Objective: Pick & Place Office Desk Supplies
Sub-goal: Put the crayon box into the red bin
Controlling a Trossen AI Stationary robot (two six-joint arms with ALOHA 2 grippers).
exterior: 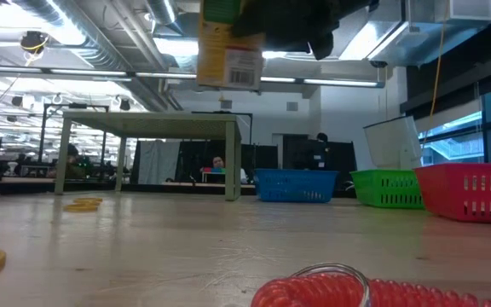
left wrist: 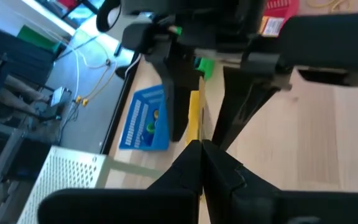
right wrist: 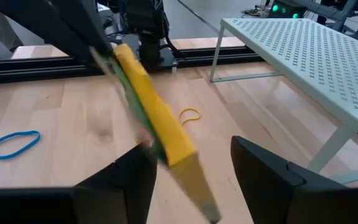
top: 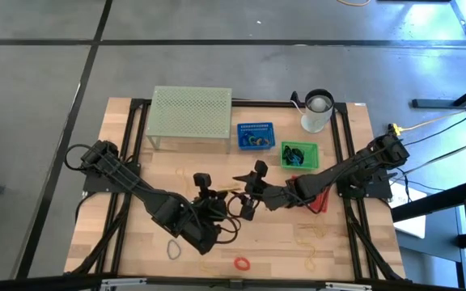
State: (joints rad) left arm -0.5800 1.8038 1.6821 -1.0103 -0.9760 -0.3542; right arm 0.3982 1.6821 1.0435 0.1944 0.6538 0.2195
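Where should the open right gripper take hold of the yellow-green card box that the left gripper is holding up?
On the free lower end of the yellow-green card box, across its thin faces. It hangs tilted above the table, its upper end pinched in the shut left gripper. The right gripper already faces it, open, with a finger on either side, so closing from there should probably work.

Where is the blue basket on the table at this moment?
In the high view the blue basket stands at the table's far edge, between the pale green mesh stand on its left and the green basket on its right.
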